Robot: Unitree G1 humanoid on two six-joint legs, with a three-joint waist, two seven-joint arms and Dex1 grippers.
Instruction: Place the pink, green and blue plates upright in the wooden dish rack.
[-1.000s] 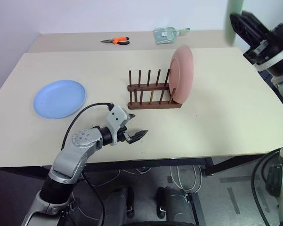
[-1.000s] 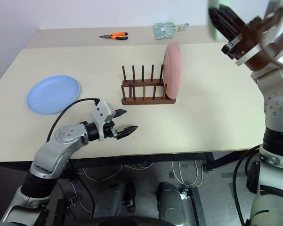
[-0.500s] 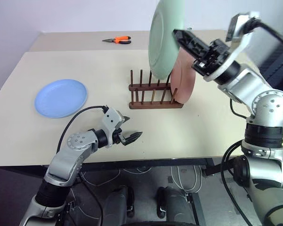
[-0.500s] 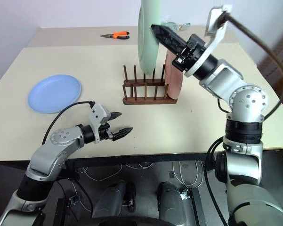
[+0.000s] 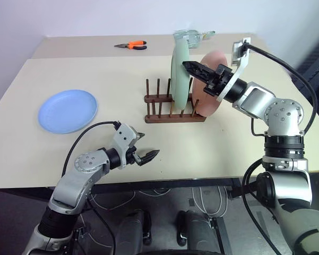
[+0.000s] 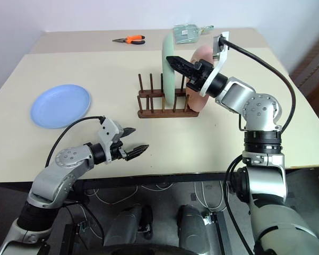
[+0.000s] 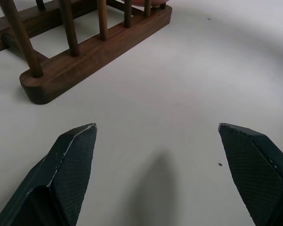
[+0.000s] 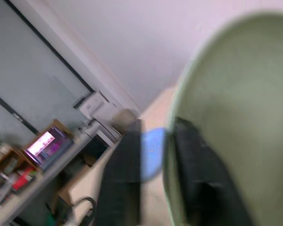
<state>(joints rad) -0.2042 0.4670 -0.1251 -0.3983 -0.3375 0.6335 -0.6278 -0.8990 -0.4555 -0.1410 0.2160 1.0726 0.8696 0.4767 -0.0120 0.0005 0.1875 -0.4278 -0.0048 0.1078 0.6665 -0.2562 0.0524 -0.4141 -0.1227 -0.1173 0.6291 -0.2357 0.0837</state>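
Standing on edge in the wooden dish rack (image 5: 172, 106), the green plate (image 5: 179, 71) is slotting beside the pink plate (image 5: 212, 82); the right pincer (image 5: 194, 70) is straddling its rim, grip uncertain. Left of the rack, the blue plate (image 5: 68, 110) is waiting flat on the desk (image 5: 95, 79), the left pincer (image 5: 147, 155) gaping empty.

The right gripper hides part of the pink plate (image 5: 215, 84); the right wrist view is blurred.

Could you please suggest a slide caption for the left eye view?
Right gripper at the pale green plate standing in the dark wooden dish rack beside the pink plate.
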